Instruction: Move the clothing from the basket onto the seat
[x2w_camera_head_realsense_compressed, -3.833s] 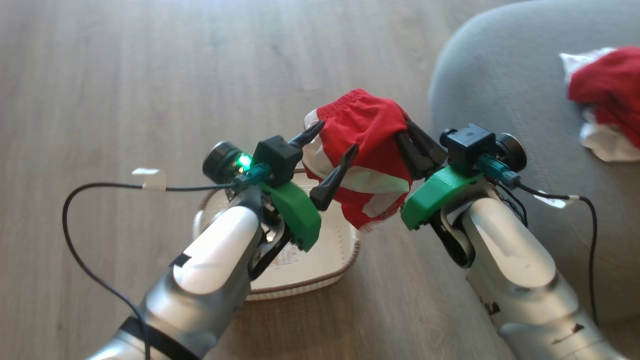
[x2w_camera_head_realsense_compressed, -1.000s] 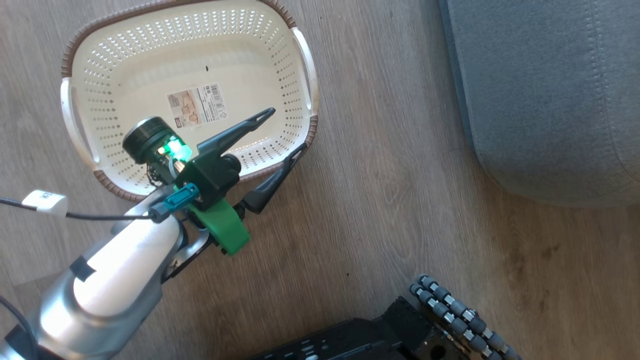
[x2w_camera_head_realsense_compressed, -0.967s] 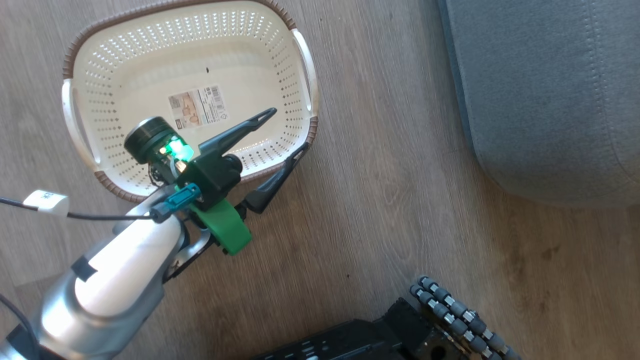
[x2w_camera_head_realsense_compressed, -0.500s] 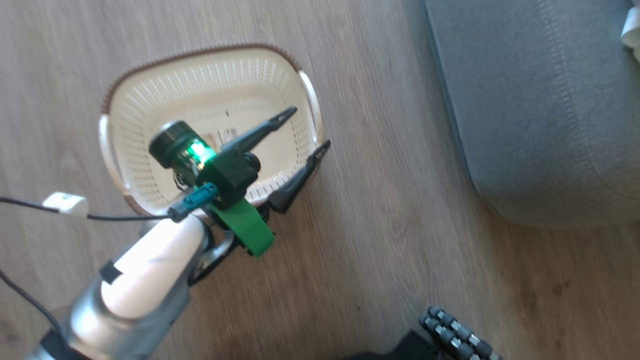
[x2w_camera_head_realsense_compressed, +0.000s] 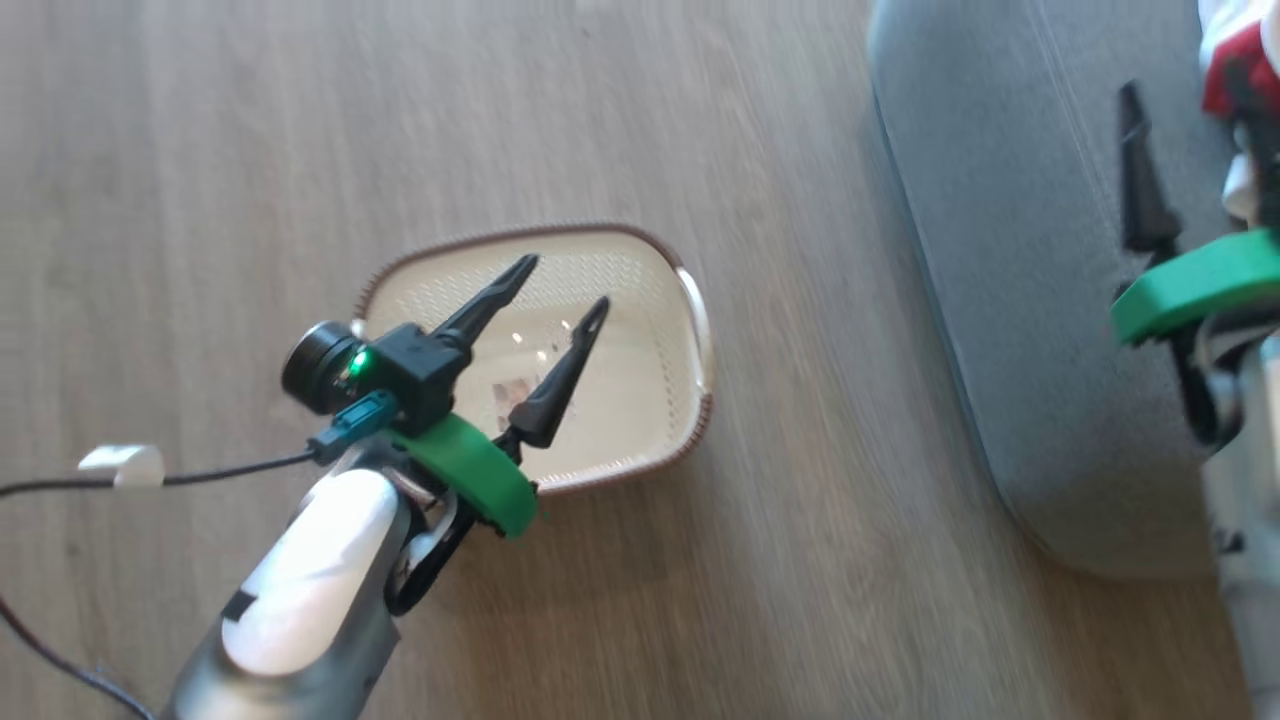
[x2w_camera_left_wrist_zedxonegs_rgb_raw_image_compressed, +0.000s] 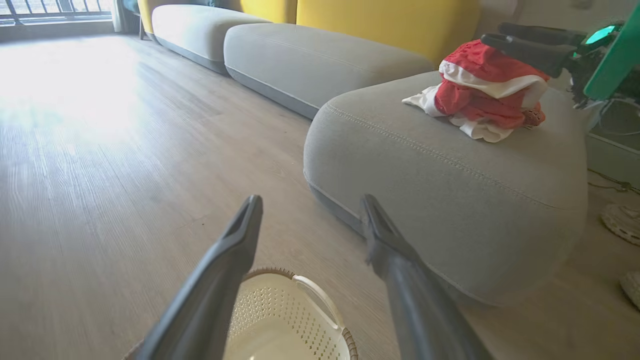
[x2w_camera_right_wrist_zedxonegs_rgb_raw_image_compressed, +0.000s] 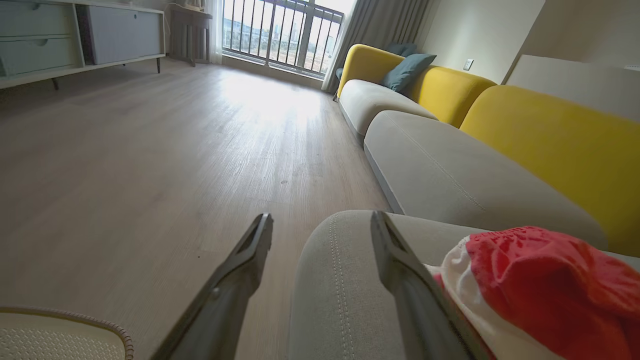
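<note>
The clothing (x2w_camera_left_wrist_zedxonegs_rgb_raw_image_compressed: 485, 90), a heap of red and white fabric, lies on top of the grey seat (x2w_camera_left_wrist_zedxonegs_rgb_raw_image_compressed: 450, 160). It also shows as a red patch of clothing (x2w_camera_head_realsense_compressed: 1235, 70) at the right edge of the head view, and as a clothing heap (x2w_camera_right_wrist_zedxonegs_rgb_raw_image_compressed: 540, 280) just right of my right finger. My right gripper (x2w_camera_right_wrist_zedxonegs_rgb_raw_image_compressed: 321, 217) is open over the seat (x2w_camera_right_wrist_zedxonegs_rgb_raw_image_compressed: 340, 280) with nothing between its fingers; the right gripper (x2w_camera_left_wrist_zedxonegs_rgb_raw_image_compressed: 493, 32) reaches in beside the heap. My left gripper (x2w_camera_head_realsense_compressed: 562, 283) hangs open above the cream basket (x2w_camera_head_realsense_compressed: 690, 300), which holds no fabric. The basket (x2w_camera_left_wrist_zedxonegs_rgb_raw_image_compressed: 280, 320) stands on the floor close to the seat's (x2w_camera_head_realsense_compressed: 1000, 250) rounded edge.
Wooden floor (x2w_camera_right_wrist_zedxonegs_rgb_raw_image_compressed: 150, 150) spreads out to the left of the seat. More grey cushions (x2w_camera_left_wrist_zedxonegs_rgb_raw_image_compressed: 310, 60) with yellow backrests (x2w_camera_right_wrist_zedxonegs_rgb_raw_image_compressed: 550, 135) run along behind it. A low cabinet (x2w_camera_right_wrist_zedxonegs_rgb_raw_image_compressed: 60, 40) stands far left. Pale footwear (x2w_camera_left_wrist_zedxonegs_rgb_raw_image_compressed: 622, 222) lies on the floor beyond the seat.
The red garment my right gripper held over the basket now lies on the seat, and that gripper stands open. The head camera has swung, bringing the right gripper back into view.
</note>
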